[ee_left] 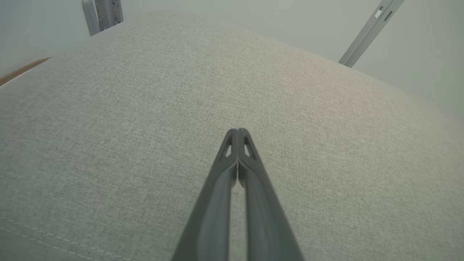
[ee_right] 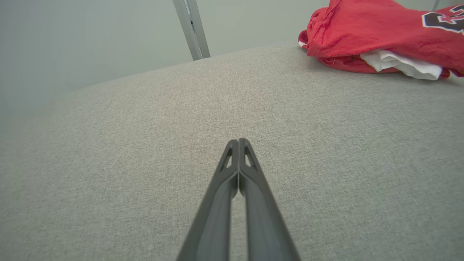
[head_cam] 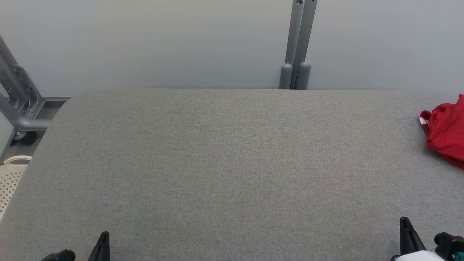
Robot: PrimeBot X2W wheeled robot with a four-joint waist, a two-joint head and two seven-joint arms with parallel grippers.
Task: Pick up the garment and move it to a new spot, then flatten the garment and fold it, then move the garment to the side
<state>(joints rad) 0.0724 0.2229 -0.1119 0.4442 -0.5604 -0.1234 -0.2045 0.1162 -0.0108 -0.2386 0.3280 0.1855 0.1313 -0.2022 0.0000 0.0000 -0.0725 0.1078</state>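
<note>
The garment [head_cam: 446, 128] is red with white trim and lies bunched at the far right edge of the grey fabric table [head_cam: 224, 163]. In the right wrist view the garment [ee_right: 380, 32] sits at the upper right, showing a white inner layer and a dark printed mark. My right gripper [ee_right: 238, 140] is shut and empty over bare table, well short of the garment; in the head view the right gripper [head_cam: 405, 222] pokes up at the lower right. At the lower left my left gripper [head_cam: 104, 235] [ee_left: 237, 130] is shut with nothing in it, far from the garment.
A grey metal post [head_cam: 298, 47] stands behind the table's far edge against a pale wall. On the left stand a grey wheeled frame [head_cam: 20, 105] and a cream perforated basket [head_cam: 11, 177] beside the table.
</note>
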